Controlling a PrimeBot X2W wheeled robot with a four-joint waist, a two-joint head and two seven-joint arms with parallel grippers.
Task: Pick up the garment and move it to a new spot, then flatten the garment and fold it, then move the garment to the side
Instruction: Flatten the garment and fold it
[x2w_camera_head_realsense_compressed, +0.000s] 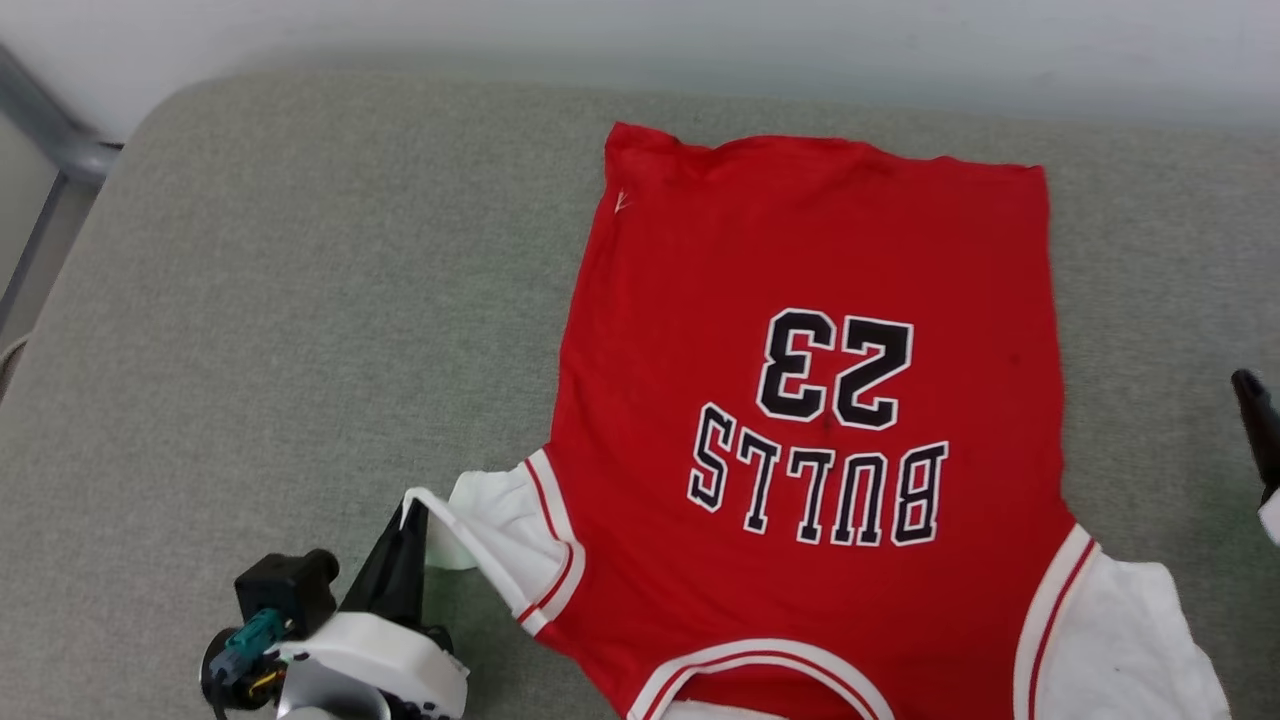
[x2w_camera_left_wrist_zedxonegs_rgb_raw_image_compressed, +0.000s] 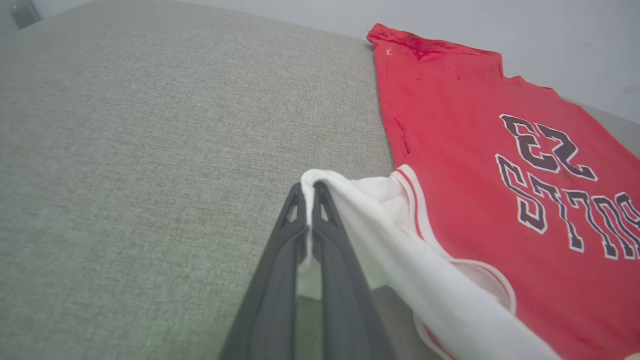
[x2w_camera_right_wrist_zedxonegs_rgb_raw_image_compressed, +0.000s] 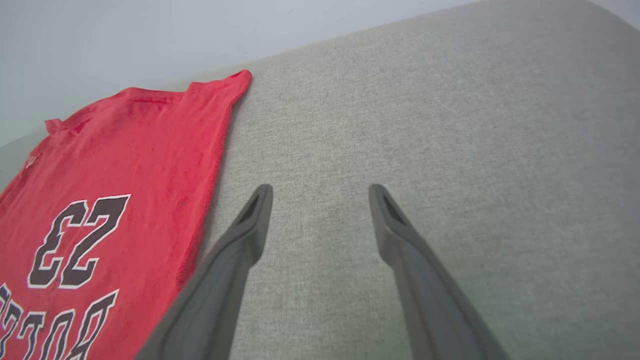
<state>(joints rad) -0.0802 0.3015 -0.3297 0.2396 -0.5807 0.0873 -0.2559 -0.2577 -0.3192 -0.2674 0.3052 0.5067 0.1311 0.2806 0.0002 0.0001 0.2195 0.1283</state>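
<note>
The garment (x2w_camera_head_realsense_compressed: 810, 300), a red jersey T-shirt with white sleeves and a black "BULLS 23" print, lies spread flat on the grey cushion (x2w_camera_head_realsense_compressed: 300, 300), its hem at the far side and its collar toward me. My left gripper (x2w_camera_head_realsense_compressed: 412, 515) is shut on the white edge of its left sleeve (x2w_camera_left_wrist_zedxonegs_rgb_raw_image_compressed: 330, 190), lifting that edge a little off the cushion. My right gripper (x2w_camera_right_wrist_zedxonegs_rgb_raw_image_compressed: 320, 192) stands open over bare cushion just right of the garment (x2w_camera_right_wrist_zedxonegs_rgb_raw_image_compressed: 115, 165), with nothing between its fingers. A dark fingertip (x2w_camera_head_realsense_compressed: 1250, 395) of it shows at the right edge of the head view.
A pale wall (x2w_camera_head_realsense_compressed: 700, 40) runs behind the cushion's rounded far edge. A grey metal frame (x2w_camera_head_realsense_compressed: 50, 130) stands at the far left. Bare cushion stretches to the left of the garment and in a narrower strip to its right.
</note>
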